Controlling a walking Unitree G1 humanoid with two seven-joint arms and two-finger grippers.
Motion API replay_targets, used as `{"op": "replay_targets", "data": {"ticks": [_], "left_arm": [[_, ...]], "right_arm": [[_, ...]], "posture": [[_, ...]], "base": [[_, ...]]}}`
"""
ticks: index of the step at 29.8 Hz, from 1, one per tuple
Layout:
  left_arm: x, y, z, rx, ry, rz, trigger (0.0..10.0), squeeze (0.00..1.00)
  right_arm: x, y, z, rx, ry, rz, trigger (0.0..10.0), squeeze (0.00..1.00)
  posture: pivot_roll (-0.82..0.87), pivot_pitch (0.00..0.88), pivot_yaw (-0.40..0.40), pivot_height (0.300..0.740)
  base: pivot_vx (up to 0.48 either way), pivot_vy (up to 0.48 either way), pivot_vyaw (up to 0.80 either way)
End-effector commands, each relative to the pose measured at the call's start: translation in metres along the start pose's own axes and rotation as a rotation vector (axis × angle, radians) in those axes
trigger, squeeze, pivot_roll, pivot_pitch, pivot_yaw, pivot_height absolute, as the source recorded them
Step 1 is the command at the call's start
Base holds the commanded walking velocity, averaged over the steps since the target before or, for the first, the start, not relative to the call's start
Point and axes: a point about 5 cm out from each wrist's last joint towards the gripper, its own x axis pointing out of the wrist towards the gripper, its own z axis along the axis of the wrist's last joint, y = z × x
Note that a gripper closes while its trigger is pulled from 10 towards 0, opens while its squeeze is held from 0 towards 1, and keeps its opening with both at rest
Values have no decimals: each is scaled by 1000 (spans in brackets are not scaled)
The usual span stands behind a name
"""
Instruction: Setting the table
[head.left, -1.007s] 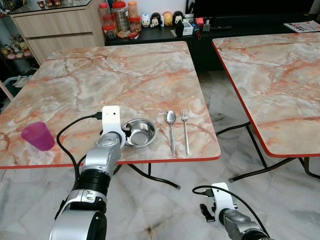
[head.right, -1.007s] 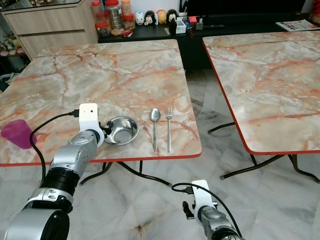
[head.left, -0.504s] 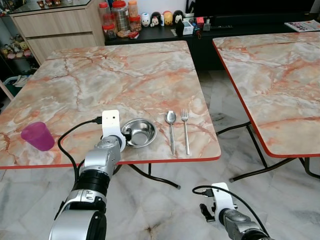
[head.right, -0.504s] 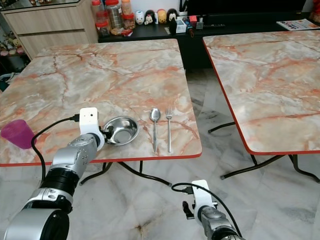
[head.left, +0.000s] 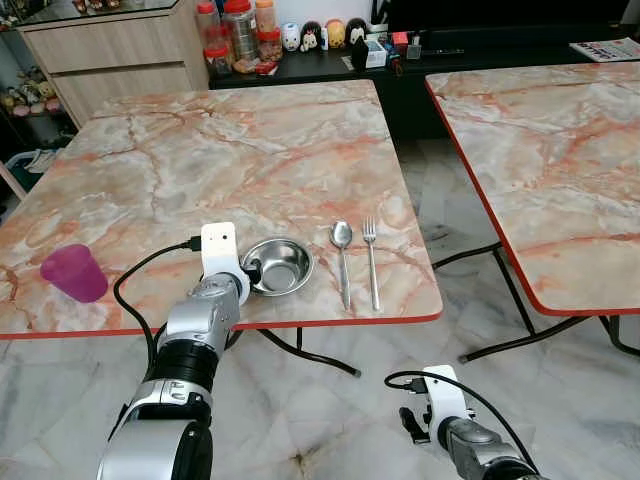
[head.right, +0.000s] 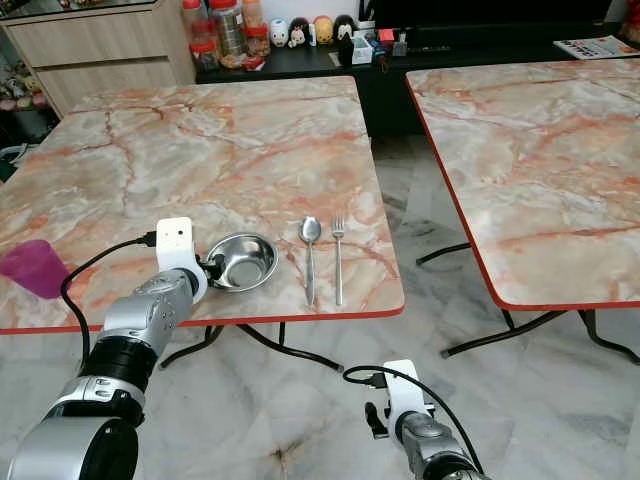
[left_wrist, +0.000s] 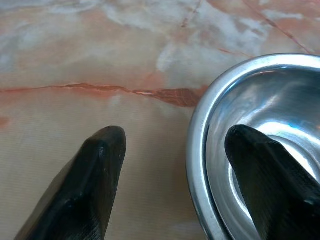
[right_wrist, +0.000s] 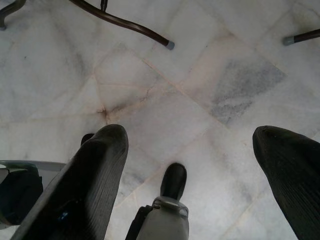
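A steel bowl (head.left: 279, 266) sits near the front edge of the marble table (head.left: 230, 150). To its right a spoon (head.left: 342, 255) and a fork (head.left: 370, 260) lie side by side. My left gripper (left_wrist: 175, 135) is open at the bowl's left rim (left_wrist: 200, 150). One finger (left_wrist: 265, 170) reaches inside the bowl and the other (left_wrist: 95, 165) rests outside over the tabletop. A pink cup (head.left: 73, 272) stands far to the left near the table edge. My right gripper (right_wrist: 190, 135) hangs open low over the floor.
A second marble table (head.left: 540, 160) stands to the right across a gap of tiled floor (head.left: 450, 240). Jars and figurines (head.left: 240, 35) line a dark counter behind the tables. A wooden cabinet (head.left: 120, 55) is at the back left. Table legs (head.left: 300, 350) run under the near edge.
My left wrist has eased slightly back toward the table's front edge. The bowl, cutlery and cup stay where they were, and the right arm is still.
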Motion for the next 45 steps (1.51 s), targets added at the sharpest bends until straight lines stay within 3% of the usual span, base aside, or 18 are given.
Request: {"op": "replay_targets", "data": {"ticks": [1,7,10,45], "left_arm": [[1,0,2,-14,19,-1,2863,0],[1,0,2,-22,25,-1,3490,0],[1,0,2,-26,25,-4,0,0],[0,1,4,-100,10,-21,0,0]], "right_arm": [[1,3,2,4,-3,9,10000,0],[1,3,2,3,-3,9,10000,0],[1,3,2,3,-3,9,10000,0],[1,4,3,5,-4,13,10000,0]], "posture": [[-40,49,85,740],[-38,49,85,740],[-38,49,85,740],[-35,47,84,740]], "base": [[0,0,0],[0,0,0],[0,0,0],[0,0,0]]}}
